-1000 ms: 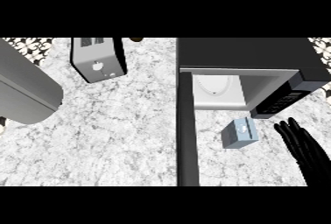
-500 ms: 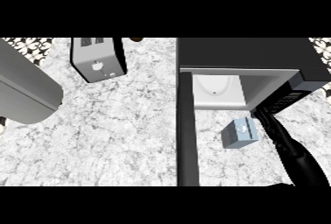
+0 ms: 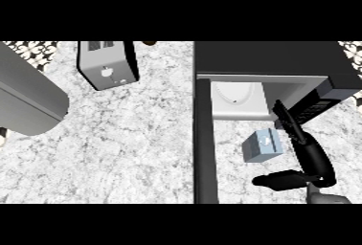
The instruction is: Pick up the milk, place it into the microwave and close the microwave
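Observation:
The milk [image 3: 263, 146] is a small light-blue carton standing on the marble counter just in front of the open microwave [image 3: 268, 57]. The microwave's white cavity [image 3: 237, 98] shows, and its dark door [image 3: 203, 143] swings out toward me on the carton's left. My right hand [image 3: 311, 158] lies close along the carton's right side. It is open: straight fingers [image 3: 283, 115] reach past the milk toward the control panel, and the thumb [image 3: 279, 181] spreads out below the carton. No contact with the milk is visible. My left hand is out of view.
A silver toaster [image 3: 106, 64] stands at the back left. A large grey rounded object [image 3: 28, 100] fills the left edge. Marble counter [image 3: 127, 153] spreads between them and the microwave door.
My right hand has come up and to the left from the right edge. It now lies alongside the milk, with the thumb swung out beneath it. The carton has not moved.

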